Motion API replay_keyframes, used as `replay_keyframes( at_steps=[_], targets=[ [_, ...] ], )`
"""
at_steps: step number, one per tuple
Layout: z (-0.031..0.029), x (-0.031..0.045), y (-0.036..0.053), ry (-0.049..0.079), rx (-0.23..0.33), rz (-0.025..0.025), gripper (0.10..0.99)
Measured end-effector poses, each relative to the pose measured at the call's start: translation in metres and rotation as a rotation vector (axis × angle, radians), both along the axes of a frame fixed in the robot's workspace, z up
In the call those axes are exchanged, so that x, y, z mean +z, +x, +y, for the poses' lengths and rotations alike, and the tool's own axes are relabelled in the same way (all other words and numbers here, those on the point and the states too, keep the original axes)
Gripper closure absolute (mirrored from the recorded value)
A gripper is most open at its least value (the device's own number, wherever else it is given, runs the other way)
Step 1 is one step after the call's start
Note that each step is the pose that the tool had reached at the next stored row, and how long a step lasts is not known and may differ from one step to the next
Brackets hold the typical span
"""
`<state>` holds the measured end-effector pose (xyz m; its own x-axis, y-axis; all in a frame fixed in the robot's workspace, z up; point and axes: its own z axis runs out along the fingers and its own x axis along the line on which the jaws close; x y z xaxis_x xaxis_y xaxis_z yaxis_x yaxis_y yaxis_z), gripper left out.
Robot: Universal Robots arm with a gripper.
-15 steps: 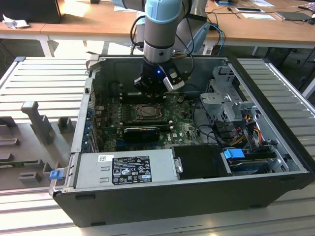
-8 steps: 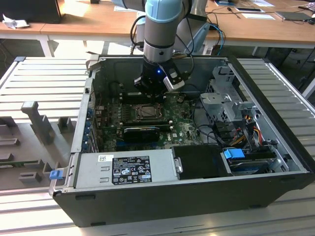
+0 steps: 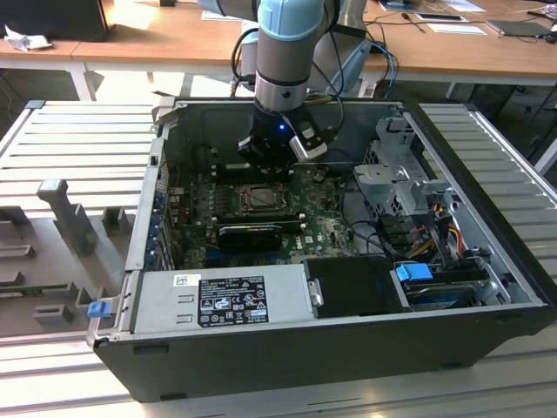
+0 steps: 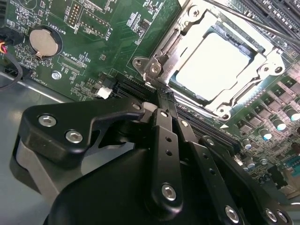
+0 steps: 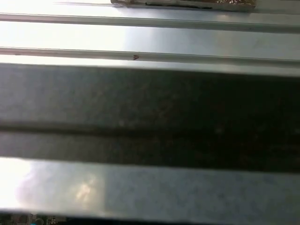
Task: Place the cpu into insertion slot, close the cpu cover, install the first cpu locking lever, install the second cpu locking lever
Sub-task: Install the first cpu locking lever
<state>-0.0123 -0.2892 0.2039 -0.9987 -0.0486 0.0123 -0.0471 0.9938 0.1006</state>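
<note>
In the second wrist view the cpu (image 4: 213,63), a square chip with a pale silver top, lies in the insertion slot (image 4: 165,47) on the green motherboard (image 4: 117,37). The cpu cover (image 4: 262,65), a metal frame, lies flat around it, and the chip shows through its window. A thin lever rod (image 4: 253,22) runs along one side of the socket. My gripper (image 4: 161,96) is shut, its black fingertips together at the socket's corner by a lever hook (image 4: 153,69). In the exterior view the gripper (image 3: 271,161) hangs just behind the socket (image 3: 261,198).
The open computer case (image 3: 261,348) holds a power supply (image 3: 222,300) at the front, a black graphics card (image 3: 252,233), drive cages (image 3: 405,170) and cables (image 3: 435,218) on the exterior view's right. A coin battery (image 4: 44,41) sits on the board. A dark case wall (image 5: 150,117) shows in the first wrist view.
</note>
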Motion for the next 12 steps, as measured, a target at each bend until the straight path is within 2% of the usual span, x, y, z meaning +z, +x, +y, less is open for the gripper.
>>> replay_keyframes(
  at_steps=[8,9,10,12],
  targets=[
    [-0.0017,-0.0033,0.0002,-0.001,0.0,0.0001,0.98],
    [-0.0016,-0.0033,0.0007,0.005,0.0,-0.0004,0.98],
    [-0.0017,0.0135,0.0007,0.004,0.0,-0.0001,0.98],
    [-0.0016,0.0143,0.0008,0.005,0.0,-0.0002,0.98]
  ],
)
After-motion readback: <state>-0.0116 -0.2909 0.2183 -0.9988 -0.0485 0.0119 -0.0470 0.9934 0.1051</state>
